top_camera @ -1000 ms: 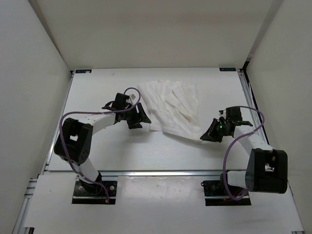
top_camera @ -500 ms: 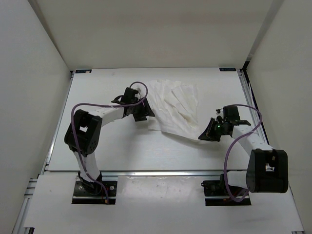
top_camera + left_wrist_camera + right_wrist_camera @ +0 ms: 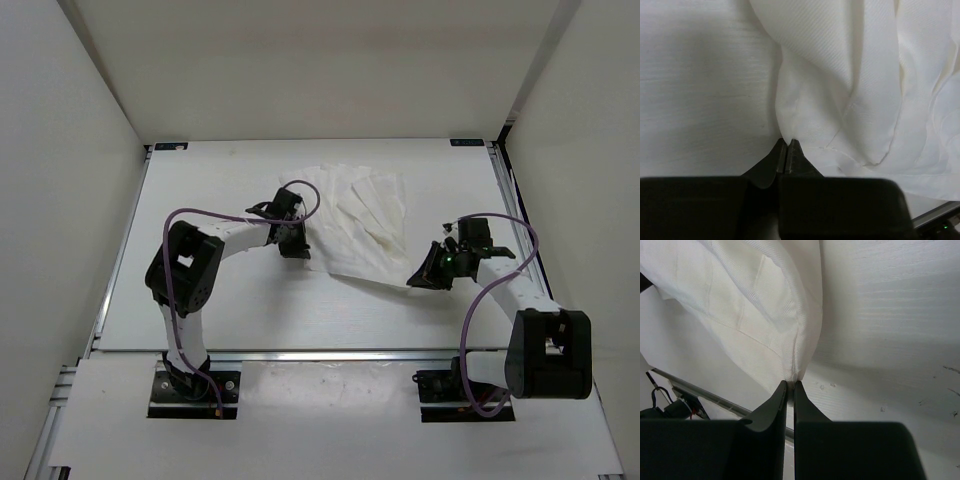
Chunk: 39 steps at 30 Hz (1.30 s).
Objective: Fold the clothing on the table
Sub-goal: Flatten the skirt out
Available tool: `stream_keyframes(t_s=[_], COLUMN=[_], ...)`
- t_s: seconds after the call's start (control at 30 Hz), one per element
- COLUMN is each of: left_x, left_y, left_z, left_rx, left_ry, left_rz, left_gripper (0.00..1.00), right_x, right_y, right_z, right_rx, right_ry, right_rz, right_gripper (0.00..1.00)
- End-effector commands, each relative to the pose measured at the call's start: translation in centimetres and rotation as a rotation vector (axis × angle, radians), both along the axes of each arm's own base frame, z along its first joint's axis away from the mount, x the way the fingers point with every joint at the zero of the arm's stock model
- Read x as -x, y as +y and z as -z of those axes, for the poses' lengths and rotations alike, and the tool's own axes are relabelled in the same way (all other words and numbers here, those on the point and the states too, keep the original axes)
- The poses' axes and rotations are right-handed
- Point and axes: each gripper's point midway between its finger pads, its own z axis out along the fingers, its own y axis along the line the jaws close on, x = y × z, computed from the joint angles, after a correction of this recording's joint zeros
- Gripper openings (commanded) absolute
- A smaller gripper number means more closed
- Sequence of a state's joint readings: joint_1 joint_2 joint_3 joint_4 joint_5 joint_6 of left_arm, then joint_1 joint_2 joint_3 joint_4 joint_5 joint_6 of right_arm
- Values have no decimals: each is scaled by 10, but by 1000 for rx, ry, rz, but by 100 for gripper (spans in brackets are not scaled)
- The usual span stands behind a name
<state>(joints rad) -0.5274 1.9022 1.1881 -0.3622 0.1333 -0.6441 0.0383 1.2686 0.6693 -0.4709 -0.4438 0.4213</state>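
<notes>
The clothing, a thin white wrinkled fabric, lies spread over the middle back of the table. My left gripper is at the fabric's left edge; in the left wrist view the left gripper is shut, pinching a fold of the clothing. My right gripper holds the near right corner, lifted a little; in the right wrist view the right gripper is shut on the clothing, which hangs stretched away from the tips.
Metal rails run along the table's near edge and right side. White walls enclose the table on three sides. Purple cables loop off both arms.
The left arm has reached right to the fabric's left edge and its jaws closed on a fold there. The right gripper has kept its grip and stayed nearly in place.
</notes>
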Motion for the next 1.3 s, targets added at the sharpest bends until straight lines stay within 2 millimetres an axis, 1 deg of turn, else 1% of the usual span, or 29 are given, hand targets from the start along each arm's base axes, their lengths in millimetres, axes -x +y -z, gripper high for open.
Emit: stream_keyframes(t_s=[0.0,0.03,0.07,0.1,0.13,0.17,0.23,0.3,0.33,0.37,0.4,0.47,0.5,0.53,0.57,0.6,0.63,0.7,0.73,0.77,0.83,0.87,0.9,0.97,1.0,1.07,1.17,1.23,1.27], left_x=[2,-2,-9,-13,-23,-29,-42,-50,-50,-48,-49,-39,-39,-32,-28,-24,-22,-6,-2,5,26,29,37,48,54,58,49,45,45], left_y=[7,11,20,22,34,47,65,86,90,98,101,107,111,113,118,120,123,125,124,127,130,127,125,118,110,96,80,64,62], left_z=[-8,-10,-19,-29,-40,-47,-72,-82,-88,-85,-89,-81,-81,-78,-74,-68,-68,-56,-59,-54,-41,-42,-36,-28,-24,-21,-26,-29,-24], left_rx=[-21,-12,-6,9,16,21,52,69,68,58,48,29,23,21,5,-2,-6,-14,-5,-12,-20,-6,9,43,73,111,153,189,197], left_ry=[-19,-21,-36,-52,-73,-80,-128,-141,-148,-142,-157,-139,-139,-126,-122,-113,-116,-86,-92,-89,-55,-62,-54,-31,-26,-15,-41,-48,-30], left_rz=[14,0,-20,-35,-72,-103,-144,-183,-196,-206,-206,-212,-224,-227,-236,-241,-251,-249,-242,-253,-252,-246,-240,-230,-215,-205,-187,-171,-184], left_gripper=[0,0,0,0,0,0,0,0,0,0,0,0,0,2,11,27,40,51,54,56,56,56,54,54,55,54,55,55,54], right_x=[-1,-2,-3,-5,-7,-7,-7,-6,-3,-2,0,5,8,10,12,15,14,14,13,12,11,12,12,10,9,7,11,13,12], right_y=[-4,-6,-8,-9,-13,-14,-16,-16,-14,-12,-11,-10,-10,-13,-15,-15,-16,-16,-16,-16,-17,-17,-17,-19,-19,-23,-26,-29,-26], right_z=[-5,-6,-5,-7,-5,-3,-1,4,7,10,14,19,24,27,31,35,35,35,33,33,32,33,32,33,32,33,38,40,38], right_rx=[4,1,6,8,28,36,51,55,59,60,68,90,100,126,150,160,165,159,155,158,162,163,170,181,187,202,178,172,165], right_ry=[-19,-27,-33,-35,-33,-25,-15,0,10,26,45,73,98,109,119,139,133,129,123,117,118,122,119,126,126,132,162,170,162], right_rz=[10,21,24,29,41,44,49,46,36,27,19,-4,-12,-15,-20,-17,-19,-15,-9,-12,-8,-14,-19,-15,-12,12,42,53,46], right_gripper=[0,0,0,0,0,0,0,0,0,0,0,1,0,0,0,0,0,1,0,0,0,0,0,0,0,0,0,0,0])
